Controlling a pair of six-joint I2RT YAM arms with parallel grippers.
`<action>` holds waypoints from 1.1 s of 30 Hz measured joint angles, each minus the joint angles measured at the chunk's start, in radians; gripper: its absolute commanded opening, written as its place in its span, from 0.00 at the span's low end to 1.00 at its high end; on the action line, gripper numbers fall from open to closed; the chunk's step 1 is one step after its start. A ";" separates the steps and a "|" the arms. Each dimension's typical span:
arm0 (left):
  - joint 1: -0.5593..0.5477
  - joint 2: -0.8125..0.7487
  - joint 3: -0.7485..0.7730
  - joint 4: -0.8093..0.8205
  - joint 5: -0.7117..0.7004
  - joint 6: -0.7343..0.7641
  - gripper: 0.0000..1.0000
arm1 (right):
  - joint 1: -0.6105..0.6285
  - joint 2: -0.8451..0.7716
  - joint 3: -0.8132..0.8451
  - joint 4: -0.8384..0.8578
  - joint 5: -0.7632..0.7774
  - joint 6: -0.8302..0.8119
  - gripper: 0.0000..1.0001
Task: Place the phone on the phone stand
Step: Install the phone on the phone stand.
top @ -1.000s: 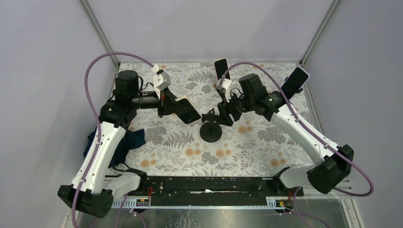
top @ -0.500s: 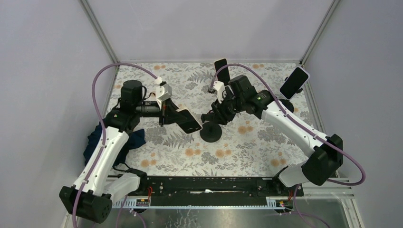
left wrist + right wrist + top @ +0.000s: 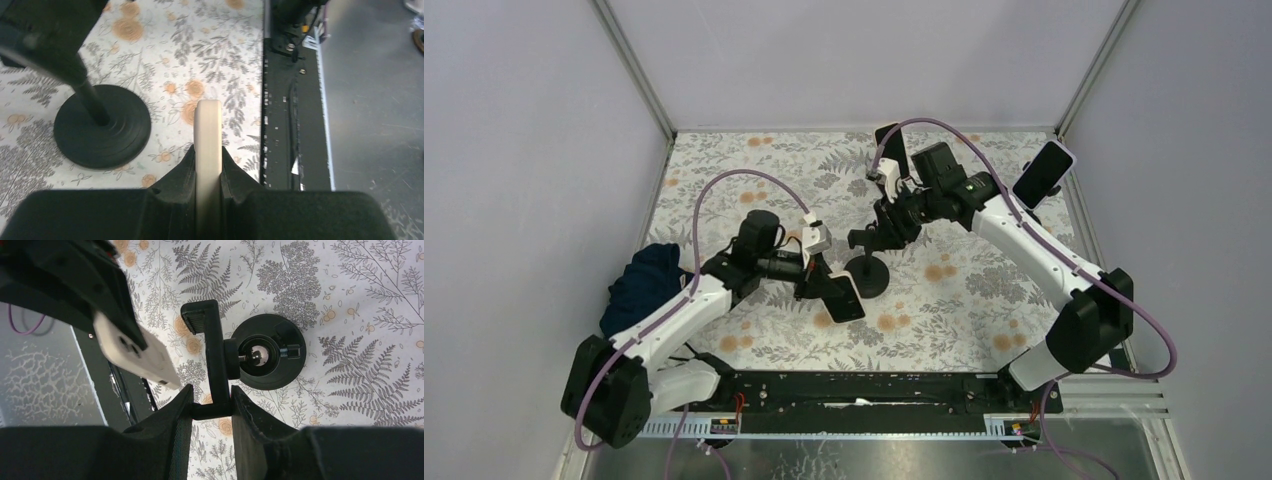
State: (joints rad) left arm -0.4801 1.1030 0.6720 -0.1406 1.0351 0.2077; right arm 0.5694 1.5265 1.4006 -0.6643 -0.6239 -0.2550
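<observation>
Along the left edge of the table [image 3: 984, 300] a dark blue cloth [image 3: 639, 290] lies bunched; it has no part in this job. Next comes my left arm. My left fingers [image 3: 172, 180] are clamped on the phone [image 3: 207, 120], pinching it across its thickness at one end so the pale edge juts out past the tips. From above, the phone hangs tilted over the middle of the table, toward the near edge. It is just beside the round base of the phone stand [image 3: 867, 277] and, in my left wrist view, clear of it. Right of that, my right fingers [image 3: 167, 425] are closed on one end of the stand's clamp bracket [image 3: 212, 350], apparently steadying it on its ball joint above the base. I see no box or tray on the table. The only thing meant to receive anything is that bracket, and it holds nothing between its hooked ends. I judge the step in hand to be the approach: the phone is gripped and carried close, but not yet lined up. The next move likely calls for lifting the phone toward the bracket and turning it so its flat back meets the bracket's face. Then it should seat between the hooks while my right side holds the stand firm. Further right, two more phones [image 3: 891, 148] [image 3: 1044, 172] stand propped at the far edge and the far right corner.
</observation>
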 measured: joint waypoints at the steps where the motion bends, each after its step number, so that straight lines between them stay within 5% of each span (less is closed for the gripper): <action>1: -0.004 0.020 0.000 0.018 -0.016 -0.006 0.00 | -0.004 0.008 0.006 -0.006 -0.013 -0.001 0.10; 16: -0.015 0.206 -0.138 0.456 -0.222 -0.219 0.00 | -0.093 0.068 0.046 -0.076 -0.180 -0.021 0.04; 33: 0.164 0.514 -0.126 0.834 -0.040 -0.609 0.00 | -0.093 0.077 0.046 -0.085 -0.209 -0.029 0.03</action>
State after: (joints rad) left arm -0.3157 1.6169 0.5465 0.6930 0.9955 -0.4015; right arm 0.4759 1.6035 1.4464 -0.7494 -0.8330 -0.2840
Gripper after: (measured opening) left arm 0.199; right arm 0.367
